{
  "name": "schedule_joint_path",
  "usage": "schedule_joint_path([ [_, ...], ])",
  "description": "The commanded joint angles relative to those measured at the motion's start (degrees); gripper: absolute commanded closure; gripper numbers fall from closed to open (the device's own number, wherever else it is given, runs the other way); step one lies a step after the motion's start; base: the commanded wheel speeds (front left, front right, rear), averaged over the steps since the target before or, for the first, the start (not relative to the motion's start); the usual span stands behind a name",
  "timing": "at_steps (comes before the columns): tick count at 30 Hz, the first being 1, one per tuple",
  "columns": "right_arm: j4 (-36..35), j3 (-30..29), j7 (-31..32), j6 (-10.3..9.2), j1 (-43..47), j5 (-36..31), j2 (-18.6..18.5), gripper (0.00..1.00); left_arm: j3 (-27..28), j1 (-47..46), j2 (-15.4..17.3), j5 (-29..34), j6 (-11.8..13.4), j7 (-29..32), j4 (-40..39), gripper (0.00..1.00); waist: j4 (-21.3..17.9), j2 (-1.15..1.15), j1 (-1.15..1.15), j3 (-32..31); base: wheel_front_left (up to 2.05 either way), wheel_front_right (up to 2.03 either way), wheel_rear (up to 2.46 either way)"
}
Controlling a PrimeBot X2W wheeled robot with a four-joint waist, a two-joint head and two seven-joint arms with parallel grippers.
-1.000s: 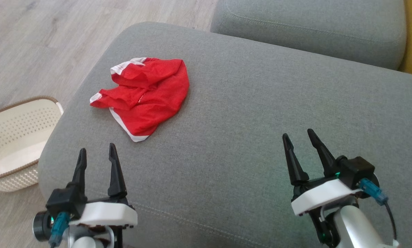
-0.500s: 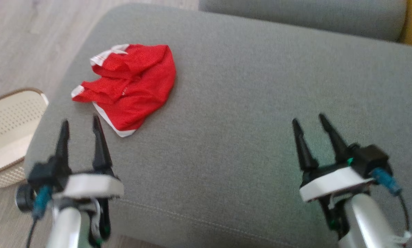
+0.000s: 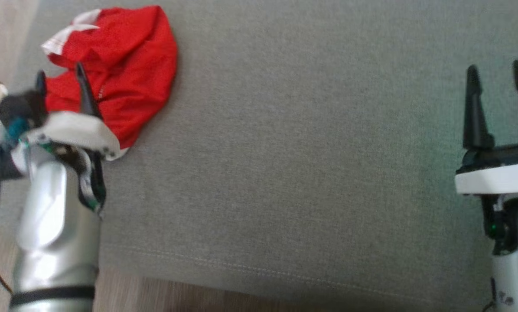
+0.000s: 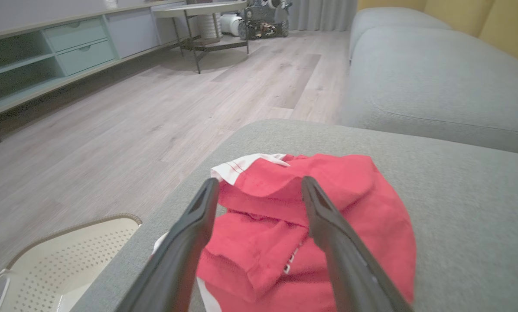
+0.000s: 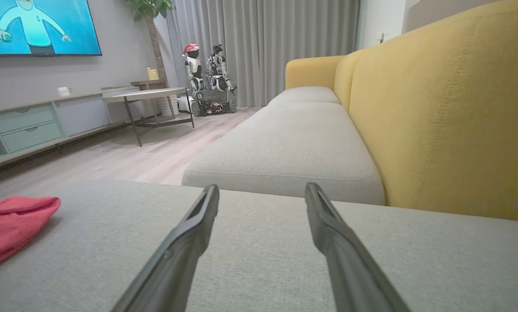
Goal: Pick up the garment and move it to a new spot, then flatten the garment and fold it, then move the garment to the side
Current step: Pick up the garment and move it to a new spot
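One splayed left hand (image 3: 60,71) over garment (image 3: 133,65)

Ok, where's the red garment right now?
In the head view the red garment lies crumpled at the upper left, near the left edge of the grey sofa cushion, right in front of the open left gripper.

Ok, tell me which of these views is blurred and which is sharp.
Head view: motion-blurred, worst at the left tool by the red garment. Left wrist view: mostly sharp, garment weave soft up close. Right wrist view: crisp, evenly lit.
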Motion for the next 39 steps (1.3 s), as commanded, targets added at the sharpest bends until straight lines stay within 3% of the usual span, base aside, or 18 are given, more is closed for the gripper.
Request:
schedule_joint_path([
  [1, -3.5, 0.7, 0.6, -0.05, -1.6, -0.3, -0.9, 0.0, 2.7, -4.0, 2.9, -0.5, 0.7, 0.5, 0.5, 0.0, -1.8, 0.0, 0.0, 2.8, 0.0, 0.0, 0.0],
  [11, -7.5, 1.0, 2.1, -0.05, -1.8, 0.0, -1.9, 0.0, 2.8, -15.0, 5.8, -0.8, 1.4, 5.0, 16.2, 0.0, -3.6, 0.0, 0.0, 6.2, 0.0, 0.0, 0.0],
  [16, -7.4, 1.1, 2.1, -0.05, -1.8, 0.0, -1.8, 0.0, 2.7, -18.0, 6.0, -1.9, -0.5, 3.6, 21.4, 0.0, -4.4, 0.0, 0.0, 6.6, 0.0, 0.0, 0.0],
  [17, -7.3, 1.1, 2.1, -0.05, -1.9, 0.0, -1.8, 0.0, 2.6, -18.5, 6.0, -2.3, -1.2, 3.5, 22.5, 0.15, -4.5, 0.0, 0.0, 6.6, 0.0, 0.0, 0.0],
  [18, -7.1, 1.2, 2.1, -0.05, -1.9, 0.0, -1.8, 0.0, 2.7, -18.9, 6.0, -2.6, -1.8, 3.4, 23.5, 0.98, -4.7, 0.0, 0.0, 6.6, 0.0, 0.0, 0.0],
  [22, -6.8, 1.4, 2.0, -0.05, -2.0, -0.1, -1.5, 0.0, 2.9, -20.1, 6.3, -3.3, -2.5, 1.9, 26.0, 1.0, -5.0, 0.0, 0.0, 6.4, 0.0, 0.0, 0.0],
  [29, -4.4, 2.1, 0.8, -0.05, -1.9, -0.1, -0.1, 0.0, 4.5, -20.2, 7.6, -3.8, -1.1, -5.1, 23.9, 1.0, -5.7, 0.0, 0.0, 2.8, 0.0, 0.0, 0.0],
  [32, -3.2, 2.3, 0.1, -0.05, -1.7, -0.1, 0.6, 0.0, 4.9, -18.5, 8.0, -3.2, -0.9, -5.5, 18.8, 1.0, -6.1, 0.0, 0.0, 0.5, 0.0, 0.0, 0.0],
  [39, -0.3, 3.1, -1.4, -0.05, -1.1, 0.0, 2.5, 0.0, 3.8, -11.6, 7.1, 0.2, -0.7, -5.5, -1.2, 1.0, -7.8, 0.0, 0.0, -5.2, 0.0, 0.0, 0.0],
])
